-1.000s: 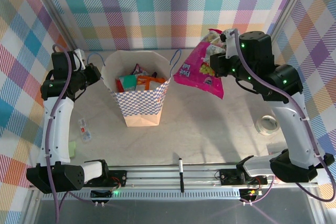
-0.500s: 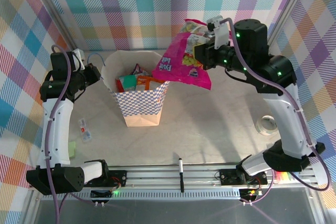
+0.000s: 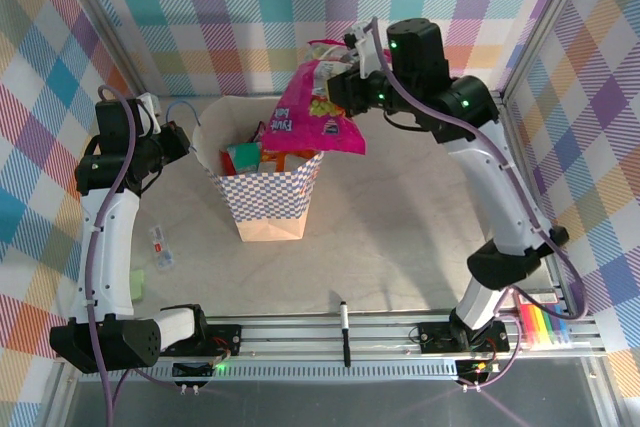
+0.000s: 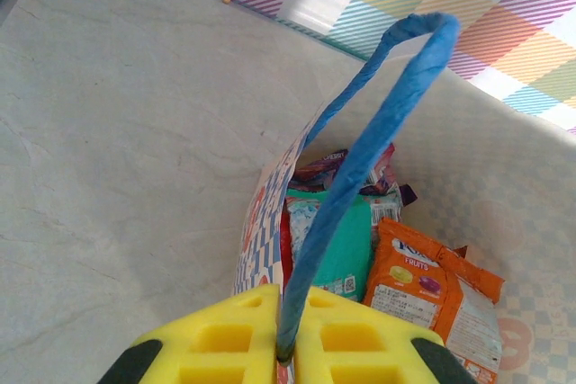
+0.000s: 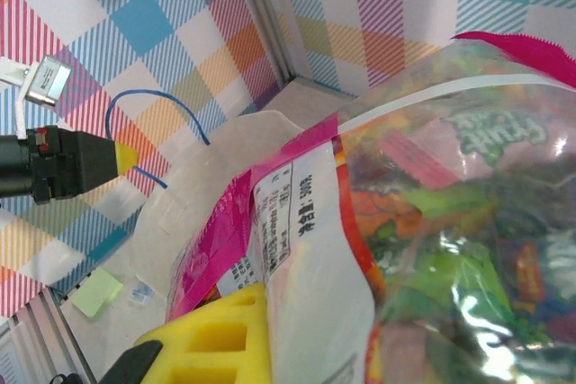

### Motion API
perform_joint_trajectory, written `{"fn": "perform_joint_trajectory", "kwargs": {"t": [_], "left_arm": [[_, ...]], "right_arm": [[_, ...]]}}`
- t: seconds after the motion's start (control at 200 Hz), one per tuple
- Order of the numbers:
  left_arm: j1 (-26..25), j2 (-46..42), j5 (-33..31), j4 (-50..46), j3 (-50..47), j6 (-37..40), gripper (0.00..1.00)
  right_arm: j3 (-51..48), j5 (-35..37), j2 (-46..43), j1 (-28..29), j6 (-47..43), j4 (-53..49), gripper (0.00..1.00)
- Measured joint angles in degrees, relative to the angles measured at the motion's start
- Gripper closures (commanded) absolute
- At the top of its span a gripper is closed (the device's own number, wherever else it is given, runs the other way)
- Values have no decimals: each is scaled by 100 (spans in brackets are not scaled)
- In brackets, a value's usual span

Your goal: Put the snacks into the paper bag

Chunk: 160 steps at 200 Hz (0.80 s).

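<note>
Pastel checked walls (image 3: pixel 200 7) around pale marbled tabletop (image 3: pixel 400 237)

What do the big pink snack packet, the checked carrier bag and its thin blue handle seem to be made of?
The big pink snack packet looks like thin glossy plastic film: it shines, crinkles and has a see-through panel. The checked carrier bag is apparently matte paper, with stiff creased walls. The thin blue handle seems to be twisted paper cord, given its spiral ridges, though it could be fibre.

You're in a robot lab cell: checked panels (image 3: pixel 300 7) wall in a pale tabletop (image 3: pixel 400 237), and the left arm (image 3: pixel 100 237) and right arm (image 3: pixel 503 187) stand on an aluminium rail (image 3: pixel 290 331) at its edge.
</note>
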Motion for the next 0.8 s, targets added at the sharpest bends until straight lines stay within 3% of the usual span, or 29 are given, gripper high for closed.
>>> {"fn": "perform_joint_trajectory", "kwargs": {"t": [0.435, 0.8], "left_arm": [[0, -2, -118, -13, 0, 96, 88], [0, -2, -164, -13, -11, 149, 88]], "right_arm": [[1027, -601, 1145, 160, 70, 195, 100], [1093, -942, 1709, 334, 175, 337, 100]]}}
